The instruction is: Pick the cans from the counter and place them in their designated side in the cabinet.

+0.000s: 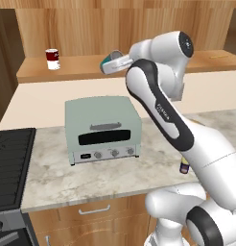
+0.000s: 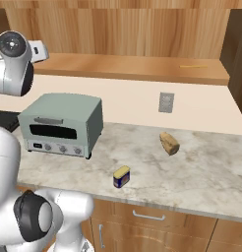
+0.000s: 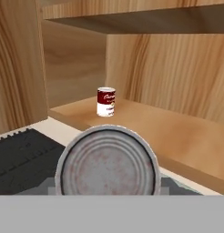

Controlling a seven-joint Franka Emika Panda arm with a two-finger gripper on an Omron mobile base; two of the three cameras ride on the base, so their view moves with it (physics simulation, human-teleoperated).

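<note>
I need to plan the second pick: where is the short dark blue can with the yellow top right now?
In the right base view the short dark blue can with the yellow top stands near the marbled counter's front edge, right of the mint-green toaster oven.

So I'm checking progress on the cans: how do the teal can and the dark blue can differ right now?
The teal can is held in the gripper, tipped on its side in front of the cabinet; the dark blue can stands free on the counter. The teal one has a silvery end, the blue one a yellow top. Both are small.
</note>
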